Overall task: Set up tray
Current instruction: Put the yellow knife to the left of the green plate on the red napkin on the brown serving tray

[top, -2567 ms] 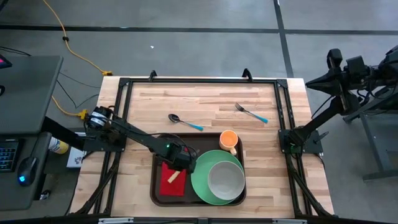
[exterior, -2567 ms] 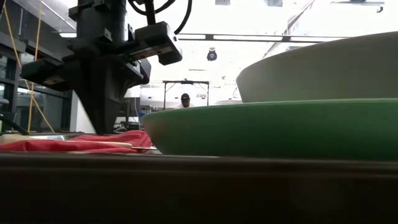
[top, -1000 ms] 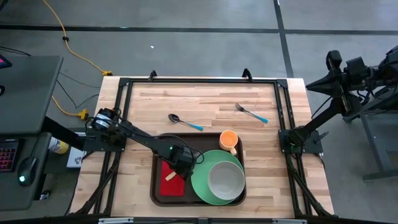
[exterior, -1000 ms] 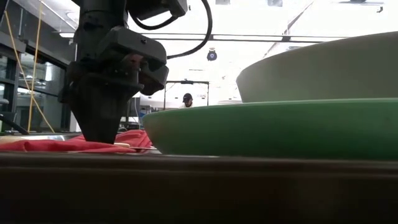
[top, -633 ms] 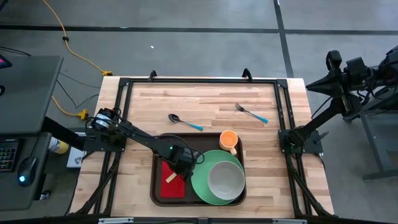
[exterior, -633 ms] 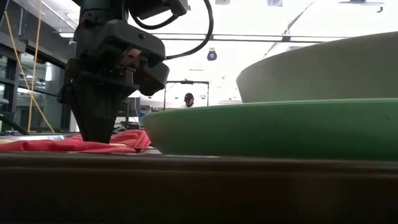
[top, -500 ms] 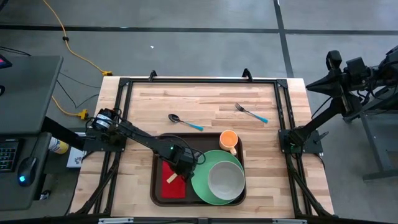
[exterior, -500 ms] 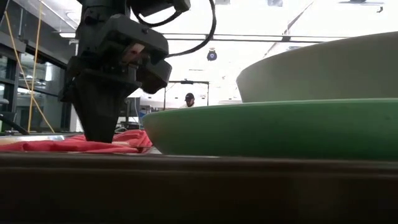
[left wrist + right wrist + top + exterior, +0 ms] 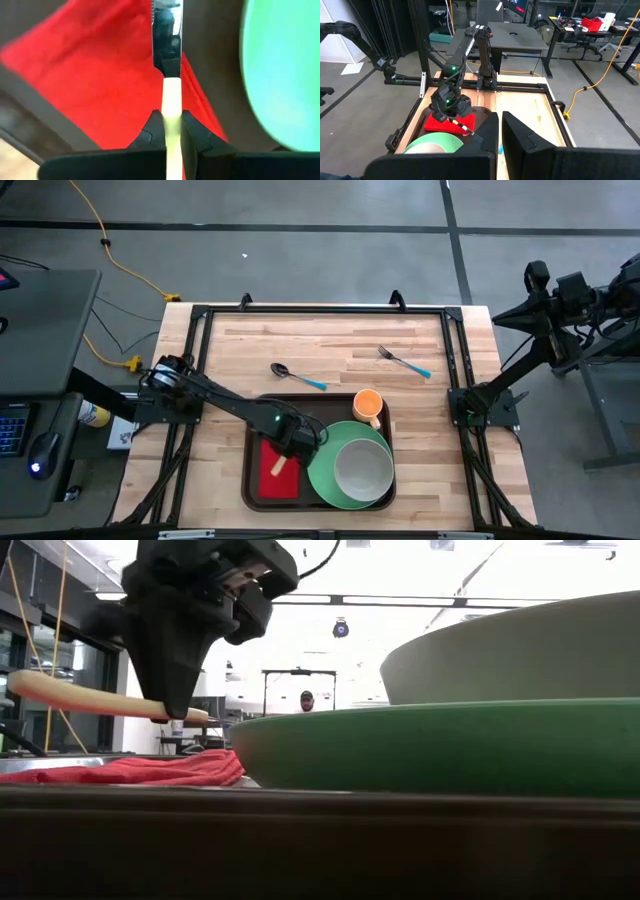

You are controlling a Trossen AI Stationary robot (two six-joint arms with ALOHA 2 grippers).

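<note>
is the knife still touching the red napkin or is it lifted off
Apart. The low view shows the knife, gripped by the left gripper, hanging above the red napkin with bright background between them.

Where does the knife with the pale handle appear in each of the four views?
High view: the knife is over the red napkin, left of the green plate.
Low view: its handle sticks out left of the left end effector, lifted above the napkin.
Left wrist view: at centre, the handle runs between the fingers, blade pointing away.
Right wrist view: small, under the left end effector, over the napkin.
Shared landmark: the red napkin.
</note>
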